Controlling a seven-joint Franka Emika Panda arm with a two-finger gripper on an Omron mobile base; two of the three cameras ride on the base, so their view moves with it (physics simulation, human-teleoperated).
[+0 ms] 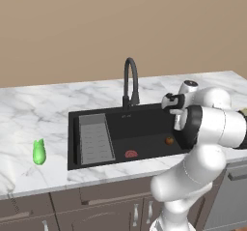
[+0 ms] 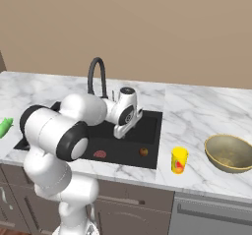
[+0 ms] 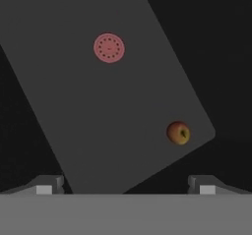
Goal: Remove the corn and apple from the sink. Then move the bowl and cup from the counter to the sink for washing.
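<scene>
The apple lies on the floor of the black sink, near its right front corner, also seen as a small ball. My gripper hangs over the basin above the apple, open and empty, its fingertips set wide apart. The green corn rests on the white marble counter left of the sink. Right of the sink stand the yellow cup and, further right, the tan bowl.
A black arched faucet rises behind the sink. A ribbed grey drain rack fills the basin's left part. A flat reddish drain sits on the sink floor. My own white arm crosses the sink's front right.
</scene>
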